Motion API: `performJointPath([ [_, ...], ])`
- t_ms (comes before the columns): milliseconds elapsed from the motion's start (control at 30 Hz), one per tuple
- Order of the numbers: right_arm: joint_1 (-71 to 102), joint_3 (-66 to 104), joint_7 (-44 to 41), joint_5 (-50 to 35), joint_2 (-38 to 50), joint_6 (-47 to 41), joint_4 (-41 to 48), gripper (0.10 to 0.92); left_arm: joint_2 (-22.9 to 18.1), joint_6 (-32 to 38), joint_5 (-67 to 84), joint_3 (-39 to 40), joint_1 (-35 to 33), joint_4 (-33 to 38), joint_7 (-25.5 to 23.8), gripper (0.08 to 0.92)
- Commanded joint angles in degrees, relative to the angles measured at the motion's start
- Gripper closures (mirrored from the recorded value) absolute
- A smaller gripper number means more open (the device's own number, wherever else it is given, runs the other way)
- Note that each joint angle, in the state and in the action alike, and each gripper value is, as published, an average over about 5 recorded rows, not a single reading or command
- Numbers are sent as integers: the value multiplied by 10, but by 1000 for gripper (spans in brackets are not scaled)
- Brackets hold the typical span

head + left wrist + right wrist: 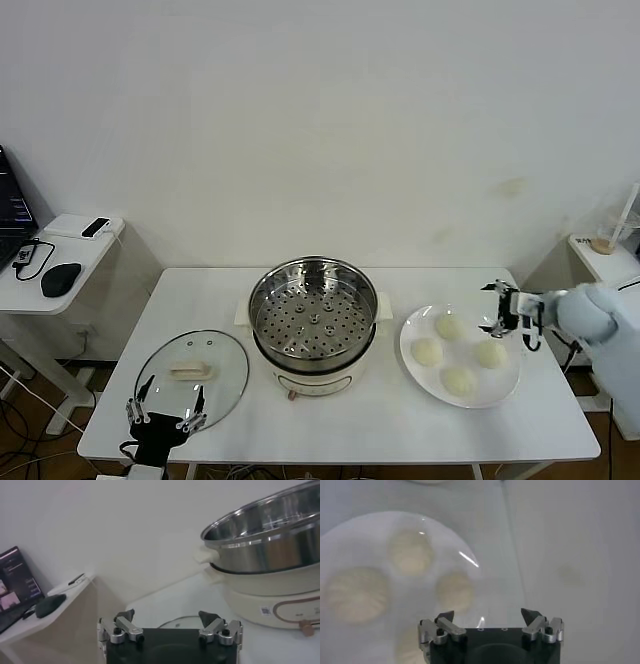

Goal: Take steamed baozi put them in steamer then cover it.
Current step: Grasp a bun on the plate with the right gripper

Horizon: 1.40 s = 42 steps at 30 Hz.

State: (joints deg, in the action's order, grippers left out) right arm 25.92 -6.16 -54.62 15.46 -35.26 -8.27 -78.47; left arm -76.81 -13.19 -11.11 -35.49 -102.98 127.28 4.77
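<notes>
The steel steamer [313, 320] stands uncovered at the table's middle, its perforated tray bare. Several pale baozi [448, 324] lie on a white plate [408, 362] to its right. The glass cover [192, 372] with its cream handle lies flat on the table to the steamer's left. My right gripper [490, 308] hovers open at the plate's far right edge, holding nothing. In the right wrist view the right gripper [487, 614] is just beside a baozi [455, 591]. My left gripper [168, 395] is open over the cover's near edge; in the left wrist view it [166, 616] faces the wall, with the steamer [265, 535] off to the right.
A side desk [60, 250] at the far left holds a mouse [60, 278], a phone and a laptop. Another small stand [610, 255] sits at the far right. A white wall runs behind the table.
</notes>
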Motion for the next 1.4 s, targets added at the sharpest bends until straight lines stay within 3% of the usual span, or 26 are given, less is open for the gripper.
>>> performJointPath([
  [33,-223,-260,-121,-9,-64,8,148,203,-1,-3,-3,-3,1,0,-1,177],
  [600,-200,-231,-91,82,-164,16,260,203,6,-3,11,-39,2,-1,-2,177],
  [1000,-191,-222,-76,95,-191,17,289,204,8,-2,11,-46,1,0,-2,177],
  [1400,-192,-224,-78,90,-194,15,287,357,8,-2,12,-44,0,2,0,177],
])
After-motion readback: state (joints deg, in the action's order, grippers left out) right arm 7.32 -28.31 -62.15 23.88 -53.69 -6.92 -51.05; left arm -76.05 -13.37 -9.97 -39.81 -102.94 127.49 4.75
